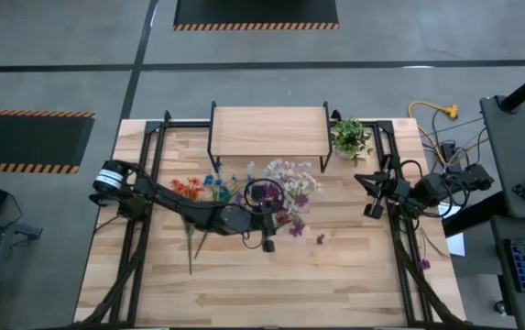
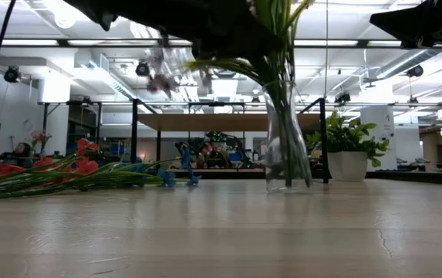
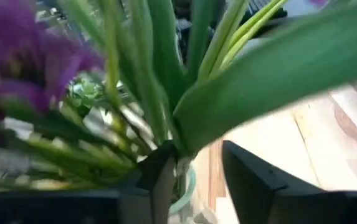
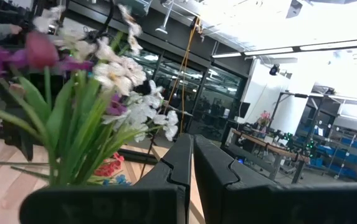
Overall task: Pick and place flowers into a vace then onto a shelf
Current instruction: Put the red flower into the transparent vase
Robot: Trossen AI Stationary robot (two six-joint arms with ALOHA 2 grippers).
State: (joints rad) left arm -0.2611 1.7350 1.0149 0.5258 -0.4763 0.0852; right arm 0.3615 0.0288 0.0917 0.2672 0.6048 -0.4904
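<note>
A clear glass vace (image 2: 286, 150) stands on the tabletop at the middle, holding flowers with green leaves and white and purple blossoms (image 1: 291, 183). My left gripper (image 3: 197, 155) is open and level right above the vace's mouth (image 3: 189, 185), among the stems; in the high view my left gripper (image 1: 264, 209) is at the vace's near side. More flowers, red (image 1: 184, 188) and blue (image 1: 214, 183), lie flat on the table to the left. The shelf (image 1: 269, 133) stands at the far edge. My right gripper (image 4: 189, 165) is shut, held up at the table's right side. My left gripper has the bunch of stems (image 3: 179, 163) between its parted fingers, right above the vace's mouth and close against the inner side of one finger (image 3: 159, 180). Whether that finger touches the stems I cannot tell. The other finger (image 3: 253, 180) stands clear of them.
A small potted plant (image 1: 349, 137) in a white pot stands at the shelf's right end. Black frame rails (image 1: 147, 165) run along both sides of the table. The near half of the tabletop (image 1: 271, 284) is bare wood.
</note>
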